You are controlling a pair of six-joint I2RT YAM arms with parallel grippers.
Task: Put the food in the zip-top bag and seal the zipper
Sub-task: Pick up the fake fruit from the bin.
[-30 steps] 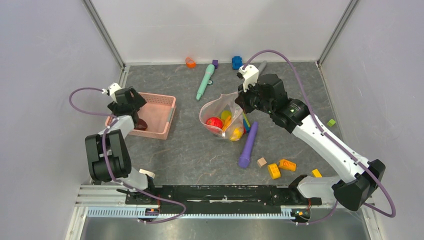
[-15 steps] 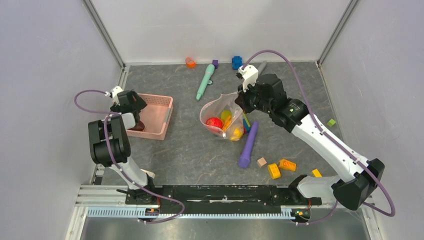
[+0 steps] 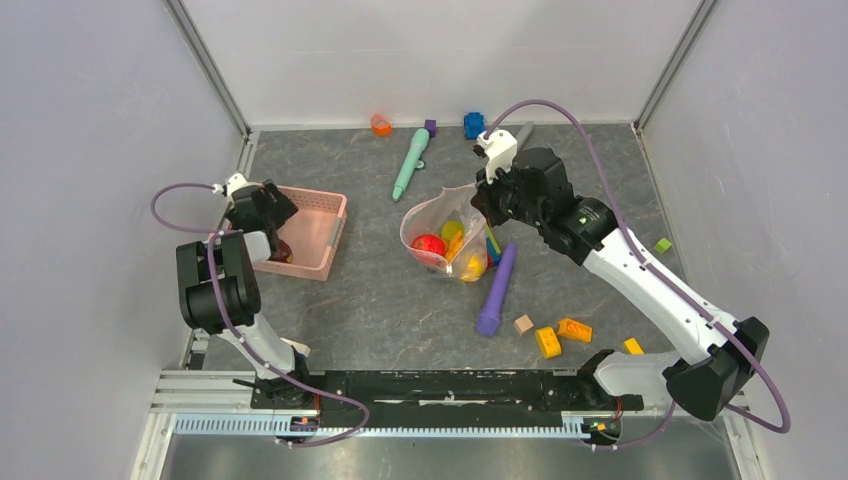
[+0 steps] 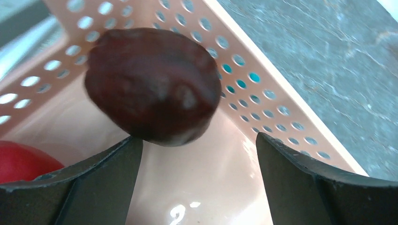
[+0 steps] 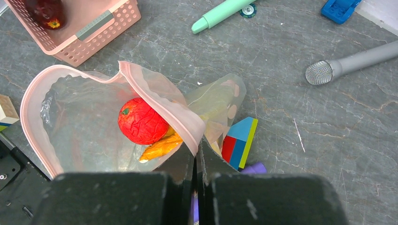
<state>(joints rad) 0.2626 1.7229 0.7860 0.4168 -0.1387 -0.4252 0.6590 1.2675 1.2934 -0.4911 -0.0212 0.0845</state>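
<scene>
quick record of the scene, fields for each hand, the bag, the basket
left hand: open, down in the basket, maroon fruit just ahead of it, not gripped
right hand: shut on the bag's rim, holding the mouth open
bag: unsealed; red fruit and yellow piece inside
basket: holds the maroon fruit and another red piece

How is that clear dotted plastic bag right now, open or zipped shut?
Open. The clear dotted plastic bag gapes wide at its pink-edged mouth, a red toy fruit shows inside, and the right claw pinches its rim.
</scene>
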